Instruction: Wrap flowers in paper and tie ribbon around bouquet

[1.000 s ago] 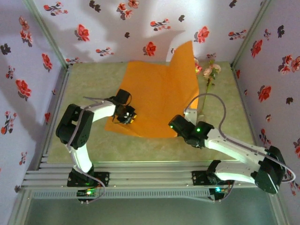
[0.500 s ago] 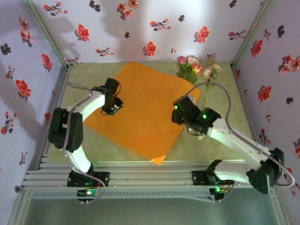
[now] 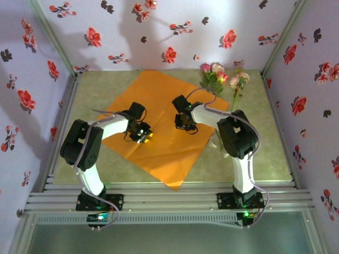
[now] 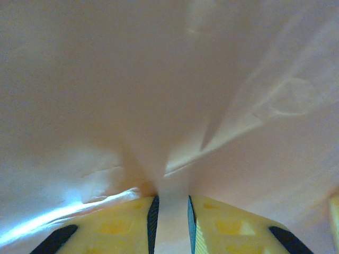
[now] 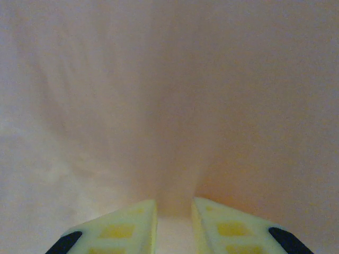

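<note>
Both of your arms have come inward over the paper (image 3: 159,153) in the last half-second, and the sheet, which had one side raised a second ago, now lies flat as a diamond on the table (image 3: 100,90). The left gripper (image 3: 142,133) sits at about 9 o'clock of the sheet's middle and the right gripper (image 3: 184,123) at about 2 o'clock. In each wrist view the jaws stand part open with a gap between the yellow pads and the paper beneath, so neither has a pinch of the sheet. The flowers (image 3: 213,74) lie at 1 o'clock, their blooms just off the sheet's far right edge, not yet wrapped.

You seem to be positioning the sheet for the stems. Make both pinches shallow, and move the two arms together and slowly — thin glossy paper will likely tear or crease if one side leads. Set it so the stems can cross a corner.
</note>
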You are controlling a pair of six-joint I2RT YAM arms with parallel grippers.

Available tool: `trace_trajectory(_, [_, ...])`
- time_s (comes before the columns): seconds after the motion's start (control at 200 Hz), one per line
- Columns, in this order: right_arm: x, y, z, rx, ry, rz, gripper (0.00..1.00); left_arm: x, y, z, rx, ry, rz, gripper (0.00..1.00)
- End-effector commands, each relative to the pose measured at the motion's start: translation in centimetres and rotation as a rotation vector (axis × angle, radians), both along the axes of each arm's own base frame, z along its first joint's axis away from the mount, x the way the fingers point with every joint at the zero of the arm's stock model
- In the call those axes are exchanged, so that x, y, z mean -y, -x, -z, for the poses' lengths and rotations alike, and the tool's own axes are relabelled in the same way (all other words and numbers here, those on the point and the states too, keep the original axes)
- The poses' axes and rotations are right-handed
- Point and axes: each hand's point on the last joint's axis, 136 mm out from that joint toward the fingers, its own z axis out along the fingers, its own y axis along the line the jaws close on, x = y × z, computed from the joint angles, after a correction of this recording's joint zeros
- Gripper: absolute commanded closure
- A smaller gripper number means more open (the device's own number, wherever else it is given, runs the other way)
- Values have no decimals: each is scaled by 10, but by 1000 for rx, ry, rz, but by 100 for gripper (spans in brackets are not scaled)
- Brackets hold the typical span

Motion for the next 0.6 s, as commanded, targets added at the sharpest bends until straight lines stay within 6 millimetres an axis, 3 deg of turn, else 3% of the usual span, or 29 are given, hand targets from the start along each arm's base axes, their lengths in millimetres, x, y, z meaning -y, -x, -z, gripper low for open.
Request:
trace_trajectory(0.0, [3,30,20,-114,-9,15,75,-38,11,14,-49,-64,-51,76])
trace_trajectory(0.195, [-21,98,28,-238,-68,-47,74,-82,22,19,-92,-111,-63,76])
trace_trajectory(0.3, [-25,116,17,-240,-80,-49,74,-90,22,10,-81,-130,-48,76])
trace_trajectory(0.38, [-16,112,2,-196,-65,-33,72,-87,21,-2,-60,-125,-42,76])
trace_trajectory(0.51, [-8,83,-38,-71,-40,-56,64,-70,12,-31,16,-94,-39,75])
trace_trajectory(0.595, [-4,62,-51,-32,-27,-67,62,-57,-4,-48,74,-69,-29,75])
